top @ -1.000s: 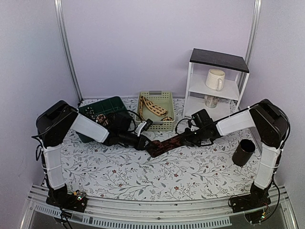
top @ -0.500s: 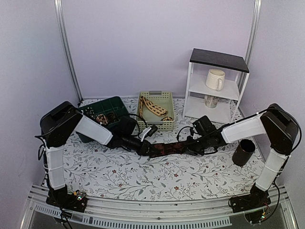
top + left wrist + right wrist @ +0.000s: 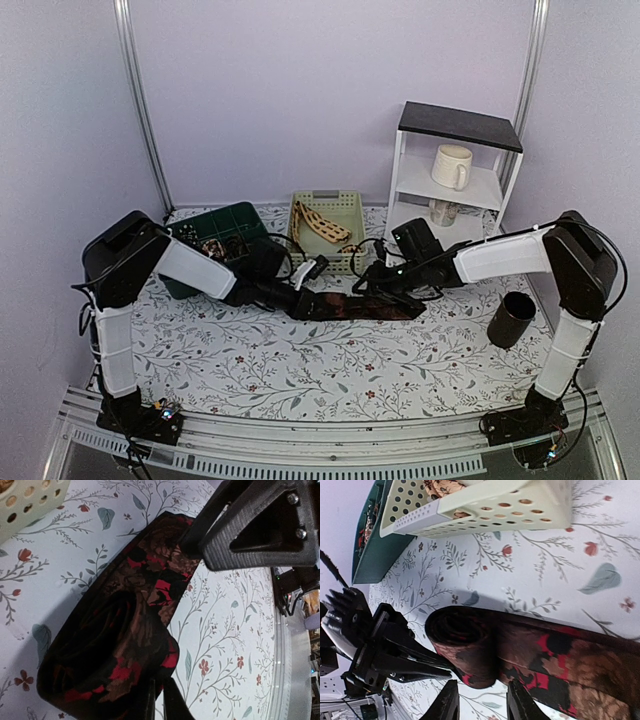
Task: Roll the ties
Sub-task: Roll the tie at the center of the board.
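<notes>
Judged mid-roll on the dark tie (image 3: pixel 365 306), laid just in front of the cream basket (image 3: pixel 340 265): end by the basket's left front corner already wound into a fat coil (image 3: pixel 100 655), rest stretched flat along the basket's front & out past its right corner. Pinched at the coil's rim by the left gripper (image 3: pixel 305 300), fingers (image 3: pixel 225 555) closed onto the fabric as far as both wrist views show, contact itself partly hidden. Poised at the coil's other side w/ the right gripper (image 3: pixel 482 692): fingers (image 3: pixel 445 702) spread, nothing clamped, tips just short of the roll. Next, prob. calls for turning the coil along the flat length, i.e. toward the basket's right corner, w/ tension held & edges kept in line so as not to telescope; also for the right gripper to steady or feed the flat part w/o snagging the loose wrap. Not yet started: beige tie (image 3: pixel 320 222), draped inside the basket. Left of the basket, green bin (image 3: pixel 235 212) w/ small coils (image 3: pixel 212 247) inside, too small to read. Right of the basket, white shelf (image 3: pixel 456 125) w/ a mug (image 3: pixel 452 165); further right & nearer the arm bases, black cup (image 3: pixel 511 320). Beneath the basket & everything else, floral tablecloth (image 3: pixel 300 370), prob. soft enough to drag on the roll; behind the basket, plain lilac walls (image 3: pixel 300 100).
</notes>
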`<state>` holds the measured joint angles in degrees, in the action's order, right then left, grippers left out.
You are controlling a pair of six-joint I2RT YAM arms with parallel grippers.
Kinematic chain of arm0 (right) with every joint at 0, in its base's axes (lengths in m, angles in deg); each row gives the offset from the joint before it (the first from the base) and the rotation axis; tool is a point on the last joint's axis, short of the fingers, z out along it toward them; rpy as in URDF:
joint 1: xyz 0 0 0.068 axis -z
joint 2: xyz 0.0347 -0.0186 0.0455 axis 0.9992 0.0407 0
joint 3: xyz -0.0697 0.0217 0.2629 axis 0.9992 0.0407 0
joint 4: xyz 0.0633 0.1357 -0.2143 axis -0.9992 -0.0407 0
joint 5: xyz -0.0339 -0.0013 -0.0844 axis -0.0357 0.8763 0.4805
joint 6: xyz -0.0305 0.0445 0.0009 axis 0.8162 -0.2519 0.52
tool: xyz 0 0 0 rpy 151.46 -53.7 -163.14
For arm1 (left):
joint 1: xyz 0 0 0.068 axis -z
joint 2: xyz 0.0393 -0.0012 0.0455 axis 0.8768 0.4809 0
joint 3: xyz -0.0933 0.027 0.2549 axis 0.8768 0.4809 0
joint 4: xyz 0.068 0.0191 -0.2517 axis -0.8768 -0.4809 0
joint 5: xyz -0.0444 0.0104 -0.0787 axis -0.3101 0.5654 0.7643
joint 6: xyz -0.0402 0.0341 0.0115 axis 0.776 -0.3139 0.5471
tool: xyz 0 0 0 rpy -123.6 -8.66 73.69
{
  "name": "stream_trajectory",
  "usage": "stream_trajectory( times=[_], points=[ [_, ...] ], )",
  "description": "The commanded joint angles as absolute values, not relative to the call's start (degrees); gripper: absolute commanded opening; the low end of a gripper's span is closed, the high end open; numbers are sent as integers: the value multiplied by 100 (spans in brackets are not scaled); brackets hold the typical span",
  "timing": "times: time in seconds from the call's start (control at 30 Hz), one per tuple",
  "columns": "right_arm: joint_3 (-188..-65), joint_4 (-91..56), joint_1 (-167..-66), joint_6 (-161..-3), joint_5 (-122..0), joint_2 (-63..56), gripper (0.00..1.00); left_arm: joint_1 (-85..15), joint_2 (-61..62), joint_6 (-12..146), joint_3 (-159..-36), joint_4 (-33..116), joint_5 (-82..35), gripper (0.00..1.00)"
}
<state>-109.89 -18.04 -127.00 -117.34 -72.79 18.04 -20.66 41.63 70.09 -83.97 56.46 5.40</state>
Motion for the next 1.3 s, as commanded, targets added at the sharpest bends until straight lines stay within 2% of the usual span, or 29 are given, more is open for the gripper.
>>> stream_trajectory(
  times=[0.0,0.17,0.33,0.6,0.87,1.07,1.27],
  points=[
    [-11365,-1533,-12722,-11730,-7667,2309,35,-2133,3850,7223,-8440,5649,320,10],
    [-11631,-1546,-12780,-11725,-7806,2641,36,-2164,3474,7432,-8353,5812,261,18],
    [-11845,-1647,-12806,-11712,-7756,2945,36,-2194,3232,7550,-8181,5827,40,19],
    [-12049,-1841,-12827,-11666,-7734,3265,31,-2458,3054,7662,-7686,5597,-687,10],
    [-12012,-1832,-12831,-11469,-7476,3159,29,-2522,3560,7631,-7735,5458,-774,6],
    [-12089,-2048,-12833,-11433,-7492,2879,32,-2522,3992,7622,-7912,5543,-477,0],
    [-12000,-2164,-12891,-11521,-7542,2692,36,-2522,4129,7635,-7950,5645,-383,0]
  ],
)
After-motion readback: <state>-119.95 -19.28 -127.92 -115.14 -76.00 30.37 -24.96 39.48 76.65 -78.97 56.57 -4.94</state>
